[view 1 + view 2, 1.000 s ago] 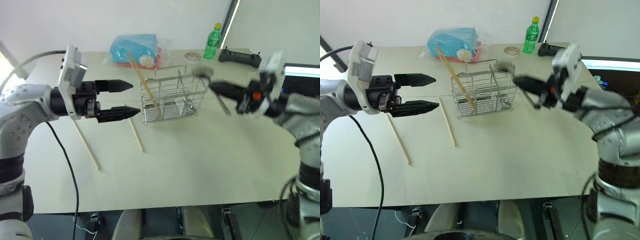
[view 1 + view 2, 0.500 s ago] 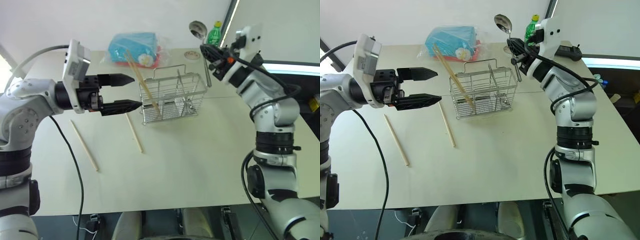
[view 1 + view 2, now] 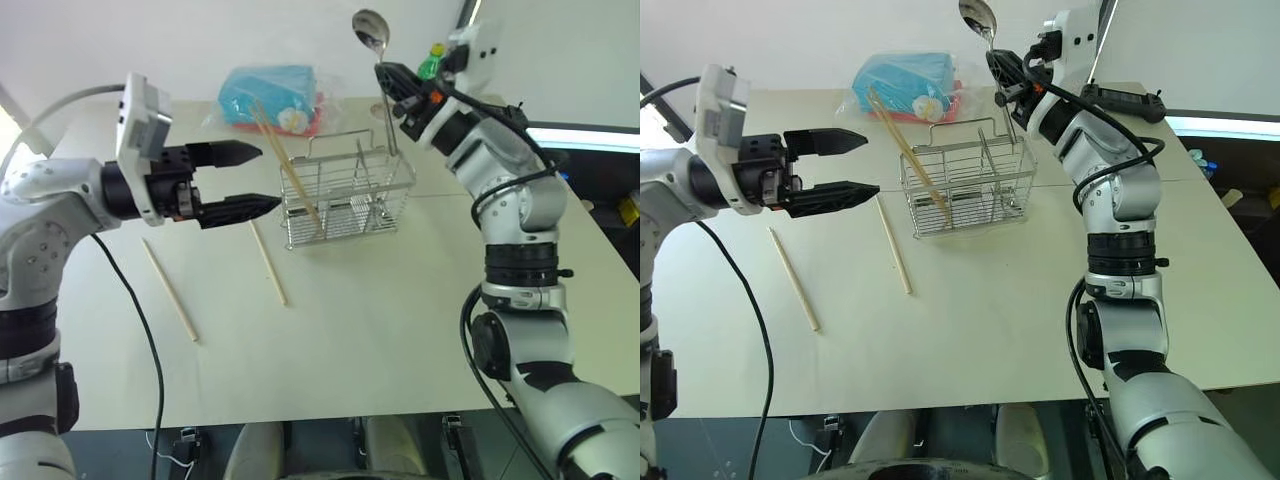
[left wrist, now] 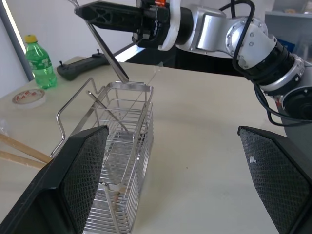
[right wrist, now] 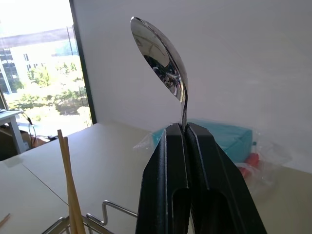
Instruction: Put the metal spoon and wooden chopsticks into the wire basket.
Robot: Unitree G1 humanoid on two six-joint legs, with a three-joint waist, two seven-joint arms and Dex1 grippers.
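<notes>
- The right tool is clamped shut on the metal spoon, bowl up, handle end reaching down to the wire basket rim.
- The left tool hangs with fingers wide apart and nothing between them, just left of the basket.
- Two of the wooden chopsticks lean in the basket's left compartment; two others lie on the surface, nearer and left.
</notes>
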